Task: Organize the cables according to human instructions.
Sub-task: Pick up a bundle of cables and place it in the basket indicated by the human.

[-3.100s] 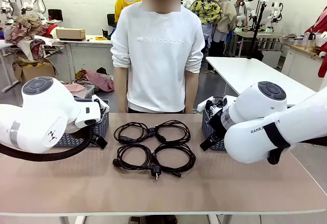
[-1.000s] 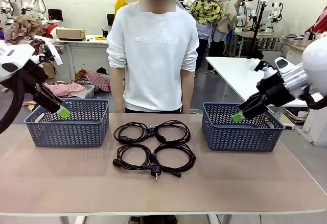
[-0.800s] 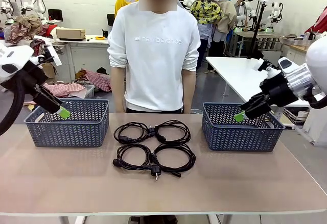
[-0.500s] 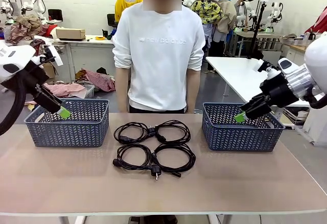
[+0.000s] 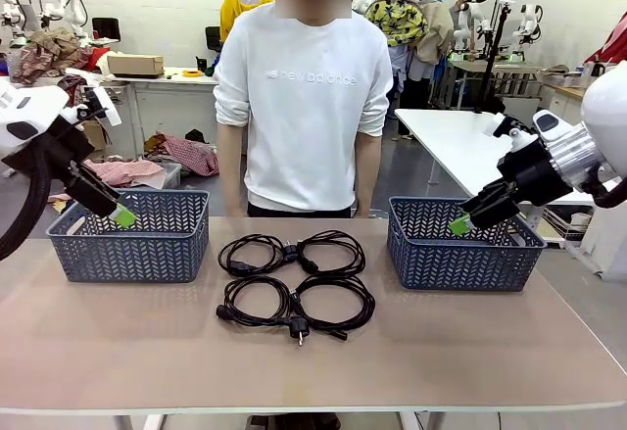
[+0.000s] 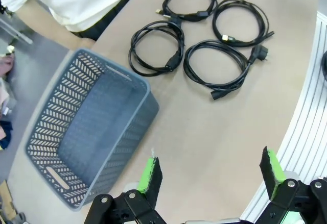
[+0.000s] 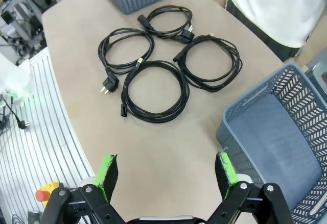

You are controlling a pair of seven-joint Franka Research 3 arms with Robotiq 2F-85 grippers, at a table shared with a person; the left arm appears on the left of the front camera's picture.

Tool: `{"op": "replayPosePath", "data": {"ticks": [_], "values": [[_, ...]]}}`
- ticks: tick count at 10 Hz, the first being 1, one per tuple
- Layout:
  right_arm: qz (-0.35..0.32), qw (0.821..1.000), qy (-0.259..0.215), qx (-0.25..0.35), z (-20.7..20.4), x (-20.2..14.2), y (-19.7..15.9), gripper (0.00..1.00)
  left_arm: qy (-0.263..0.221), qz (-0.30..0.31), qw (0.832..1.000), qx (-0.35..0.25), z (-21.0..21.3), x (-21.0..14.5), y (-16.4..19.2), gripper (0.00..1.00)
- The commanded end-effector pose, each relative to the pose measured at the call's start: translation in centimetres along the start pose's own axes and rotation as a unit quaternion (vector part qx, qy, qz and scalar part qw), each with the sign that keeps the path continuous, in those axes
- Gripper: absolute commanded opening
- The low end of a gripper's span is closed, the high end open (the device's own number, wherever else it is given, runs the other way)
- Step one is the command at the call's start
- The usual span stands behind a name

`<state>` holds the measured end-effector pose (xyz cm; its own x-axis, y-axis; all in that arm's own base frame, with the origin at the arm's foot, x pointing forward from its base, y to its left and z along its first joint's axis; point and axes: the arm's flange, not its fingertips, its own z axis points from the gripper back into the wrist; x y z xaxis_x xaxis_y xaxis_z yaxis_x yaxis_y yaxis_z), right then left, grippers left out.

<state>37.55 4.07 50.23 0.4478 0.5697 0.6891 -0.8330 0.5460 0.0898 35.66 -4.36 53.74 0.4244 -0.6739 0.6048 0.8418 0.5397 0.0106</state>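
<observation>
**Four cables coiled mid-counter, both hands apart and raised**

The room beyond the cables [image 5: 294, 278] is a busy workshop: white walls, a long white table [image 5: 470, 136] behind and to their right, and a bench behind and to their left with heaped clothes and a cardboard box [image 5: 135, 64].

The counter [image 5: 490, 352] under the cables is a smooth tan surface with a rounded near edge.

A person [image 5: 304, 107] in a white sweatshirt stands directly behind the cables at the far edge, arms down.

Two grey-blue lattice baskets flank the cables, each a little apart from them: the left basket [image 5: 132, 254] and the right basket [image 5: 460, 259]. The wrist views show bare basket floors.

The cables lie as four black coils in a two-by-two cluster, neighbouring coils touching or overlapping, with a plug poking out at the near side.

The left hand [image 6: 210, 170] hangs raised on the near side of the left basket, fingers spread wide and holding nothing. The right hand [image 7: 166, 169] hangs raised on the near side of the right basket, likewise spread and holding nothing.
</observation>
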Motion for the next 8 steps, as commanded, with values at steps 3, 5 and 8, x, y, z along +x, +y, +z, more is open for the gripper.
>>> {"op": "replayPosePath", "data": {"ticks": [3,5,8], "values": [[0.008,1.000,-0.010,0.007,-0.08,-0.01,-0.38,1.00,-0.007,-0.004,1.000,-0.008,0.17,-0.13,0.07,1.00],[0.008,1.000,-0.010,0.007,-0.08,-0.01,-0.38,1.00,-0.007,-0.004,1.000,-0.008,0.17,-0.13,0.07,1.00],[0.008,1.000,-0.010,0.007,-0.08,-0.01,-0.38,1.00,-0.007,-0.004,1.000,-0.008,0.17,-0.13,0.07,1.00]]}}
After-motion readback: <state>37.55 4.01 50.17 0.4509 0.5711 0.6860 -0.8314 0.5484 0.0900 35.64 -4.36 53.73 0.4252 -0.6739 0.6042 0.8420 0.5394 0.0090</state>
